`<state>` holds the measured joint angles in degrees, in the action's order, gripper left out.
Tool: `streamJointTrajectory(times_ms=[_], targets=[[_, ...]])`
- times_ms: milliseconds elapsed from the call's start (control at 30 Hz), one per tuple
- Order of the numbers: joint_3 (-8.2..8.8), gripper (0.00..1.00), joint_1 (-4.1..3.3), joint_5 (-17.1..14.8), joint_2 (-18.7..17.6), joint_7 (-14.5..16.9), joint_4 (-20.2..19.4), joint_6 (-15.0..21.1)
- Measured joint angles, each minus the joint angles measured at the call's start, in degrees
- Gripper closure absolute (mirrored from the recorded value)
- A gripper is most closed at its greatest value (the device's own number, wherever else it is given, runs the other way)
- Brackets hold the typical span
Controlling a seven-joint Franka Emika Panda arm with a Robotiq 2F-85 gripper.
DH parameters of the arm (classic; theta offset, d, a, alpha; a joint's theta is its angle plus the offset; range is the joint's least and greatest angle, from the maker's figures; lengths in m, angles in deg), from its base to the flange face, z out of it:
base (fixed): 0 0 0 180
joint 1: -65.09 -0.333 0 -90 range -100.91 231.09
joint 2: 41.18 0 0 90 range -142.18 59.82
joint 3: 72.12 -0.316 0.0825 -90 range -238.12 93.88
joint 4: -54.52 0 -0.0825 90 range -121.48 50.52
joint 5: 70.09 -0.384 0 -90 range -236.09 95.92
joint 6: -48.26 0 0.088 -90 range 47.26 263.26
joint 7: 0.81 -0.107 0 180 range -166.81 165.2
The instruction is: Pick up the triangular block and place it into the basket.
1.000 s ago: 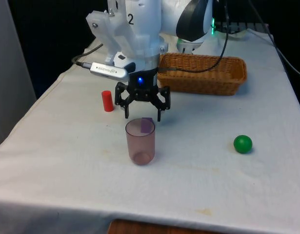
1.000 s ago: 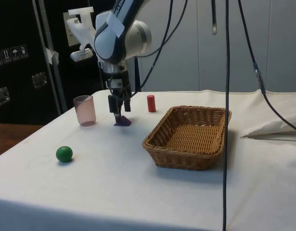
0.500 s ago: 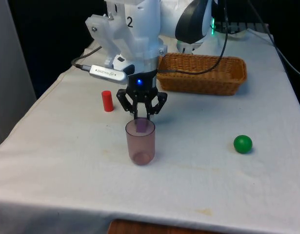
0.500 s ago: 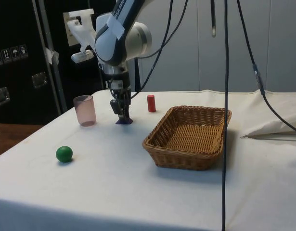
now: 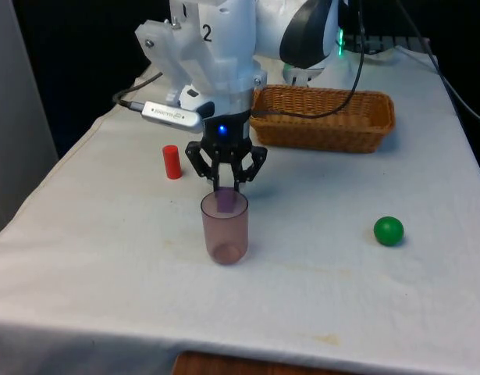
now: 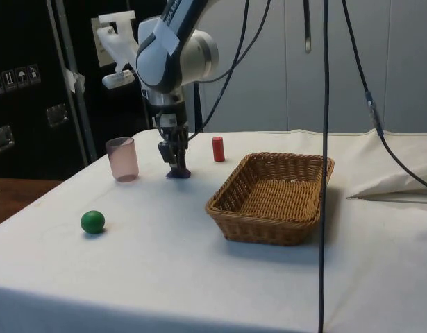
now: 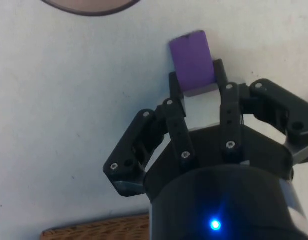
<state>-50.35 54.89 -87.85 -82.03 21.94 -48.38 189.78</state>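
Note:
The triangular block [image 7: 192, 57] is purple and sits clamped between my black fingers [image 7: 176, 95]. My gripper [image 5: 226, 189] points straight down, shut on the block, just behind the pink translucent cup [image 5: 225, 226] in the front view. Part of the block [image 5: 224, 201] shows through the cup's rim. In the side view the gripper [image 6: 177, 165] holds the block [image 6: 177, 173] right at the cloth, between the cup [image 6: 122, 159] and the wicker basket [image 6: 272, 196]. The basket [image 5: 324, 117] stands behind the arm, towards the front view's right.
A red cylinder [image 5: 172, 162] stands upright on the front view's left of the gripper. A green ball [image 5: 389, 230] lies on the cloth at the front view's right. A black cable hangs over the basket's rim [image 5: 333, 112]. The cup's rim [image 7: 88, 6] is close to the block.
The jaws stood wide around the block a second ago and have closed on it. Since then the gripper has crept up very slightly.

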Motion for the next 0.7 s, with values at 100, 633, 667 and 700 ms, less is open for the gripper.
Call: streamJointTrajectory(times_ms=[100, 633, 667, 700], targets=[[0.4, 0.67, -0.23, 0.17, 1.03, 0.0, -0.06, -1.2], [2.12, 0.67, -1.32, 2.46, 9.51, -0.06, -4.07, -6.53], [2.18, 0.67, -1.38, 2.64, 10.2, -0.06, -4.64, -6.53], [2.18, 0.67, -1.38, 2.81, 10.89, -0.06, -5.33, -6.53]])
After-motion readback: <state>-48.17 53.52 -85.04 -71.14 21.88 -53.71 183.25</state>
